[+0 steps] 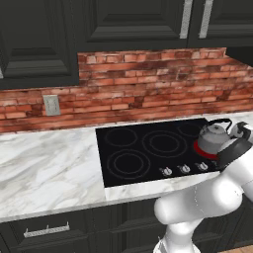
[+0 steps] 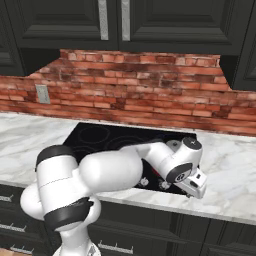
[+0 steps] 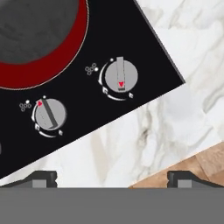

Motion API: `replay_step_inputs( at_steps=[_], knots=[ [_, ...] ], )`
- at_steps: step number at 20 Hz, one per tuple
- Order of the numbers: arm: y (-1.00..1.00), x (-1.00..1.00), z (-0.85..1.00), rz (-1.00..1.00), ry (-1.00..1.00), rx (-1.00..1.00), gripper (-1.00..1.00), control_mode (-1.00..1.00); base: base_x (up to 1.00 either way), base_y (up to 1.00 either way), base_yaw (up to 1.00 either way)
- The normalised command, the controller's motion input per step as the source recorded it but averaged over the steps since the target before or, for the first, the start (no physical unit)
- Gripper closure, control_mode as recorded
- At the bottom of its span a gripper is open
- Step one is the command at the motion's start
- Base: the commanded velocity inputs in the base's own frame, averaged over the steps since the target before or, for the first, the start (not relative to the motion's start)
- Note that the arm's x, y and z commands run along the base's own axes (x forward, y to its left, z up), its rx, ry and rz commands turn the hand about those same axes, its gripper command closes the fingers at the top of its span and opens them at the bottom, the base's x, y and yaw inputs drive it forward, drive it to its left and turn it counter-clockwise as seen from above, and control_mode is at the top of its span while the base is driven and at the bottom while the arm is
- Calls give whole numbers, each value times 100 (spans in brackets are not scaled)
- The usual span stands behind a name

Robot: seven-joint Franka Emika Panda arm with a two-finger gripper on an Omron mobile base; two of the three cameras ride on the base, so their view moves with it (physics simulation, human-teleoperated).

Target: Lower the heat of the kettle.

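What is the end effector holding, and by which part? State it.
Nothing. The end effector is open, hovering above the stove knobs, clear of the kettle.

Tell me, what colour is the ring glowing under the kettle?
Red. The ring under the kettle shows best in the hand view.

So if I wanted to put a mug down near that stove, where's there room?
The marble counter left of the black cooktop is bare. The front right corner is crowded: kettle on the glowing red burner, knobs and the open claw above them.
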Motion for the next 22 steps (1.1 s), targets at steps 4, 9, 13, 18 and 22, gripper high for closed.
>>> replay_step_inputs(
  at_steps=[4, 9, 13, 18, 22],
  knots=[
    [0, 18, 0, 0, 0, 0, -100, -100, 0, 0, 0],
    [-7, 13, -5, 0, 0, 0, -100, -100, 0, 0, 0],
    [-6, 11, -9, 0, 0, 0, -100, -100, 0, 0, 0],
    [-7, 6, -10, 0, 0, 0, -100, -100, 0, 0, 0],
    [-7, 1, -9, 0, 0, 0, -100, -100, 0, 0, 0]
  ],
)
